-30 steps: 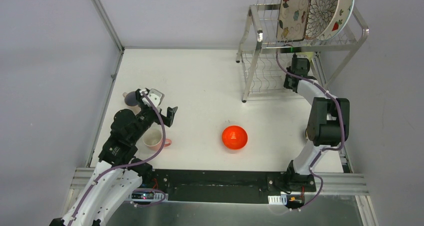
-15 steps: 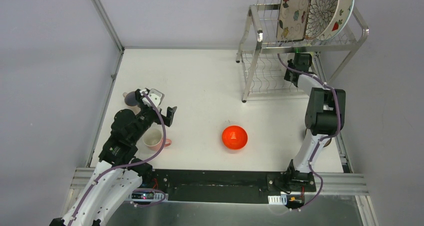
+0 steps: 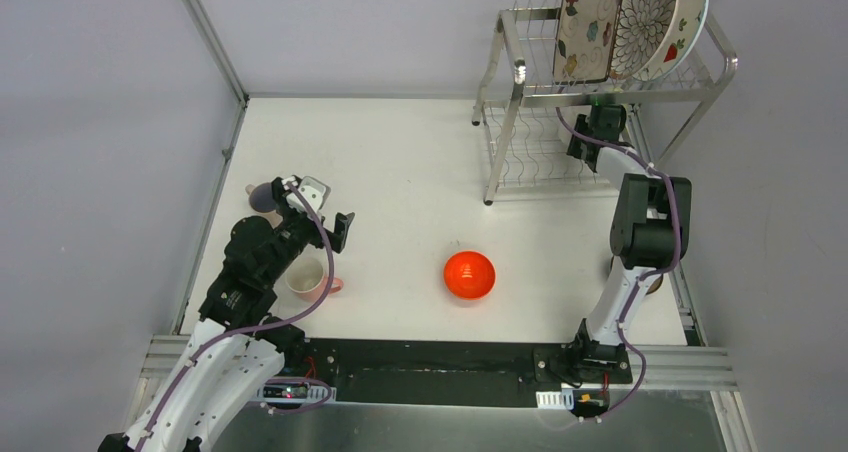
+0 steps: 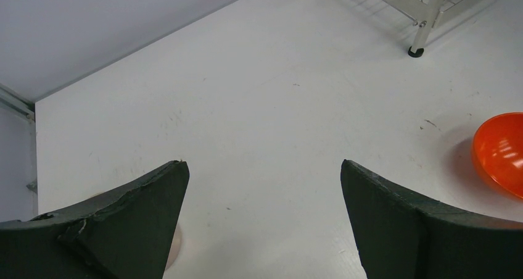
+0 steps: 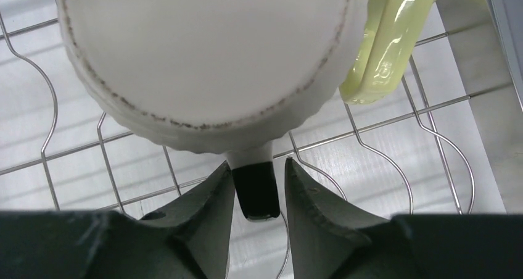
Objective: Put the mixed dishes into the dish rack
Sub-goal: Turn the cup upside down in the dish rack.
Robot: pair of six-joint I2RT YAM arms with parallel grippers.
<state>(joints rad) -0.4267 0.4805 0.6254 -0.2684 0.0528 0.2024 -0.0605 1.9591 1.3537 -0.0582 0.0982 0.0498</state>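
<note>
Partly open around the white cup's handle, our right pincer [image 5: 259, 199] has pushed deeper into the far-right corner rack [image 3: 503, 147], nearly placing it; our left pincer [image 4: 262, 168] gapes.

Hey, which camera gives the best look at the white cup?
Right wrist: the white cup fills the frame, its handle between the right gripper's fingers over the rack wires. Top external hides it under the upper shelf; left wrist misses it.
</note>
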